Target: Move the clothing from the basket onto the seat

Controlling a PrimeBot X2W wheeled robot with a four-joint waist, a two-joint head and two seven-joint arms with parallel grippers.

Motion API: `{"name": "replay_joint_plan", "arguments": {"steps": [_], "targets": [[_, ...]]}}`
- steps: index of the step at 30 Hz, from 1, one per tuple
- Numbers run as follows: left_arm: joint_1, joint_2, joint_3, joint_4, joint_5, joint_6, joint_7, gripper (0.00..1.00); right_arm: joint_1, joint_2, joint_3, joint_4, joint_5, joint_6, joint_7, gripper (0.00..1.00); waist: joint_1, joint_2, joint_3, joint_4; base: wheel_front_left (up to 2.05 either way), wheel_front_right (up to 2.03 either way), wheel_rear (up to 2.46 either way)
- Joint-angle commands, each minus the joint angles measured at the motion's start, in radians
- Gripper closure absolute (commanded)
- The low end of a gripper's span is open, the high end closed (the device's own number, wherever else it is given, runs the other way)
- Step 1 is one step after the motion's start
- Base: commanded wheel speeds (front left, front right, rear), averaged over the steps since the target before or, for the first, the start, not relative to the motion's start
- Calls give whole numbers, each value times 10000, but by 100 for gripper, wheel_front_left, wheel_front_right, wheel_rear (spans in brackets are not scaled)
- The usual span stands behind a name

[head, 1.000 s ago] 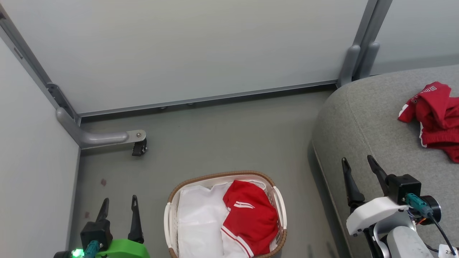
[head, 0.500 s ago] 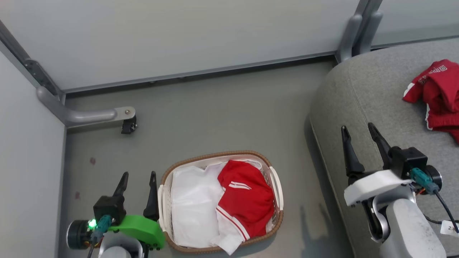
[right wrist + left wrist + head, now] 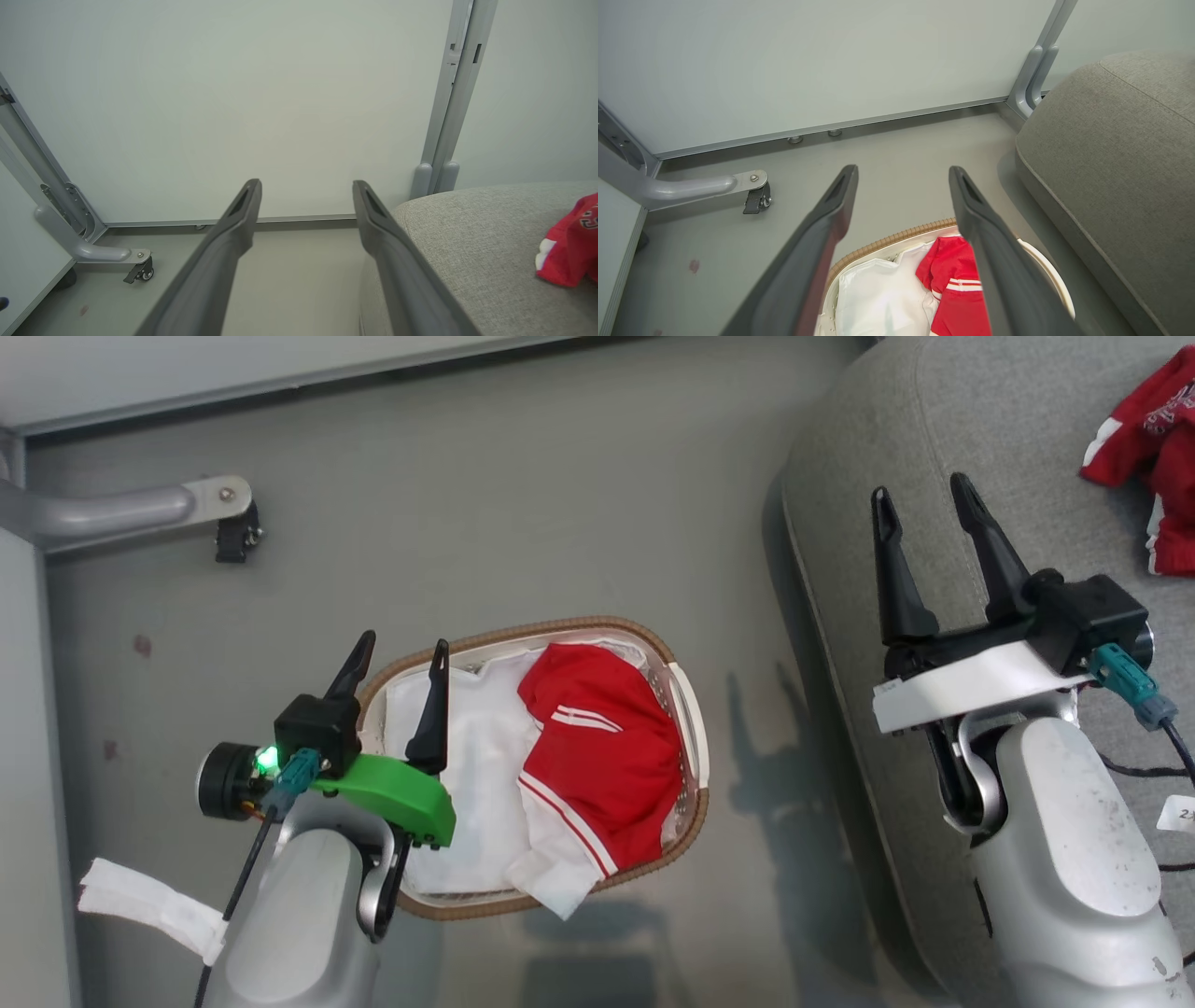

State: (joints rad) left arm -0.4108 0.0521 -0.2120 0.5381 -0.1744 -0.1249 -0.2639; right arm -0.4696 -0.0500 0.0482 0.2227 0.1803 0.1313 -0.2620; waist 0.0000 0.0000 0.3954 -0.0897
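Note:
A red garment with white stripes (image 3: pixel 602 756) (image 3: pixel 955 289) lies in the right half of the white basket with a brown woven rim (image 3: pixel 686 807) (image 3: pixel 887 240), on top of a white liner sheet (image 3: pixel 471 775). A second piece of red clothing (image 3: pixel 1153 457) (image 3: pixel 570 247) rests on the grey seat (image 3: pixel 934 448) (image 3: pixel 472 247) at the right. My left gripper (image 3: pixel 401 649) (image 3: pixel 903 170) hangs open over the basket's left rim, empty. Over the seat's left edge my right gripper (image 3: pixel 920 495) (image 3: pixel 306 184) is open and empty too.
The basket stands on a grey floor (image 3: pixel 523 504) between a pale partition wall and the seat. A partition foot with a small castor (image 3: pixel 229 527) (image 3: pixel 756 198) juts out at the far left. A white tag (image 3: pixel 140 905) dangles from my left forearm.
The head camera has tilted down, so the whole picture slid up. Both arms have reached forward; the left gripper went from beside the basket to over its left rim. Both stay open.

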Motion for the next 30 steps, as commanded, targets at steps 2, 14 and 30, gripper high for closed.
{"name": "replay_joint_plan", "arguments": {"steps": [2,14,30], "targets": [[-577,223,-224,271,106,-60,-9,0,-413,-22,143,-201,166,-10,-45,0,0,0,1538,-801,0,0,0],[-2332,1035,-2679,1342,-822,-70,-9,0,-1443,-20,606,-1330,1110,-10,-45,0,0,0,3261,-1791,0,0,0],[-4135,2337,-6639,2631,-2768,-70,-9,0,-2023,-17,1097,-2310,1690,-10,-46,0,0,0,4814,-2711,0,0,0]]}}
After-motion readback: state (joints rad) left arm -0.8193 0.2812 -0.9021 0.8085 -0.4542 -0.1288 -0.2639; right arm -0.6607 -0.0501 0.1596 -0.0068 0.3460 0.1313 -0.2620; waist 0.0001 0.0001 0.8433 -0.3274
